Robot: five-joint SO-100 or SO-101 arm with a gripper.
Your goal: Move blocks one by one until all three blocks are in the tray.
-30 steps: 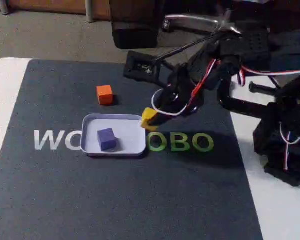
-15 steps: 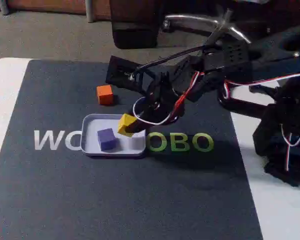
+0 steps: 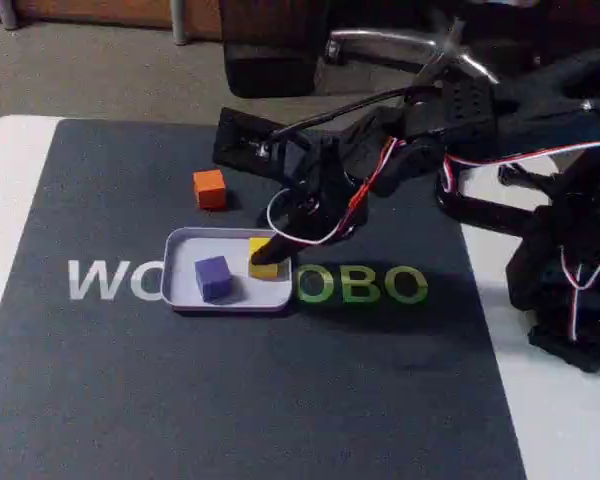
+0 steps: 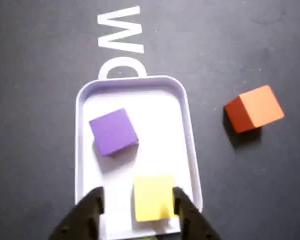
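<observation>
The pale tray (image 3: 183, 243) (image 4: 135, 80) lies on the dark mat. Inside it sit the purple block (image 3: 212, 277) (image 4: 113, 131) and the yellow block (image 3: 264, 268) (image 4: 152, 197), the yellow one resting on the tray floor at the end nearest my arm. My gripper (image 3: 266, 256) (image 4: 138, 196) is open and straddles the yellow block. In the wrist view one finger touches the block's right side, while a gap shows on its left. The orange block (image 3: 209, 188) (image 4: 254, 108) stands on the mat outside the tray, just beyond its far rim in the fixed view.
The mat (image 3: 280, 400) carries large white and green letters (image 3: 360, 285) beside the tray. My arm's base and loose wires (image 3: 570, 270) fill the right side. A white table edge (image 3: 5, 200) shows at the left, and chair legs stand behind.
My gripper carried the yellow block left from the tray's right rim, lowered it onto the tray floor, and its fingers have parted from the block.
</observation>
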